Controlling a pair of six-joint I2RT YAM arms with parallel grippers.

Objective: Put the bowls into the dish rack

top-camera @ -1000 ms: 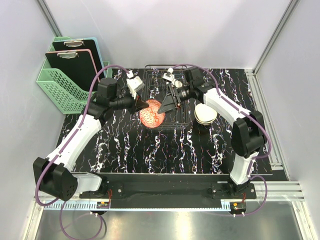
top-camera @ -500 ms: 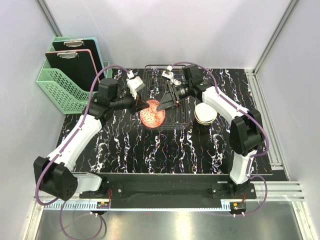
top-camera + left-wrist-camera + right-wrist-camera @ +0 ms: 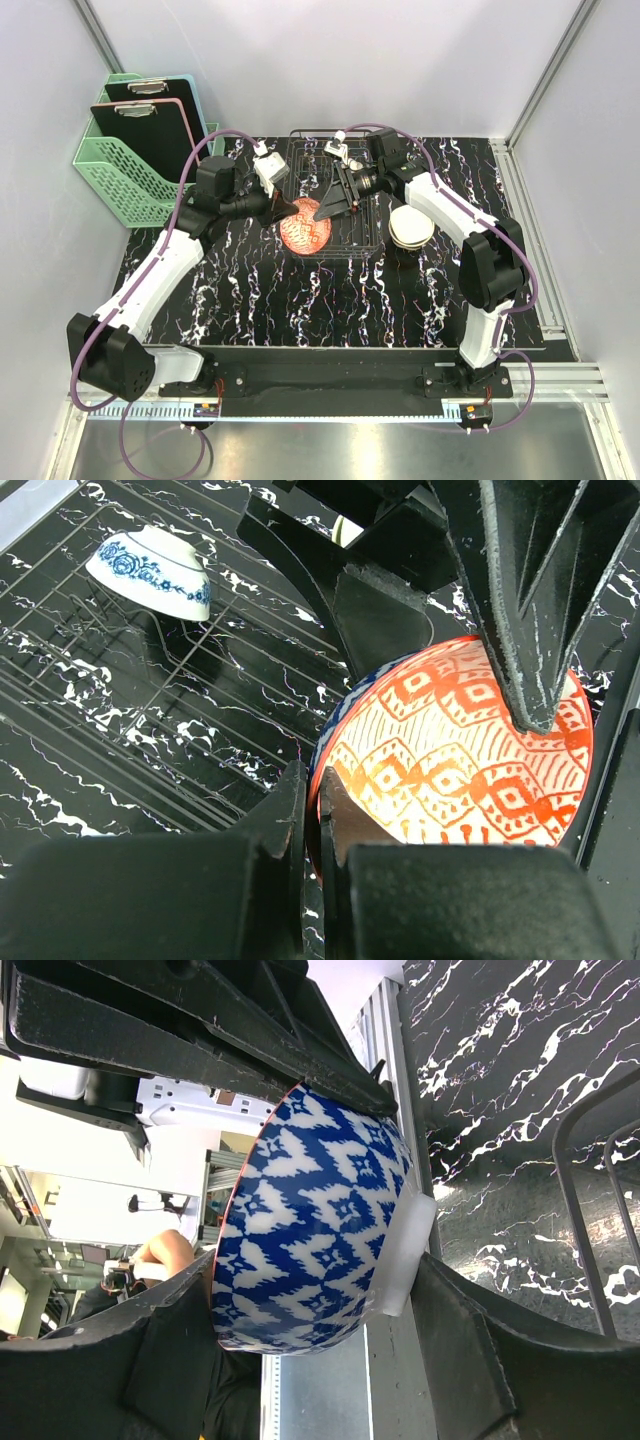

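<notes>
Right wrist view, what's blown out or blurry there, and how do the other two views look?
Right wrist: the patterned bowl is sharp, the room behind it overexposed and soft. Left wrist: the left end effector is a dark blur up close, the dish rack crisp. Top external: even light, glare on the metal strip.

One rack, one orange bowl, one blue-patterned bowl, one bowl stack, one basket, two clipboards
</notes>
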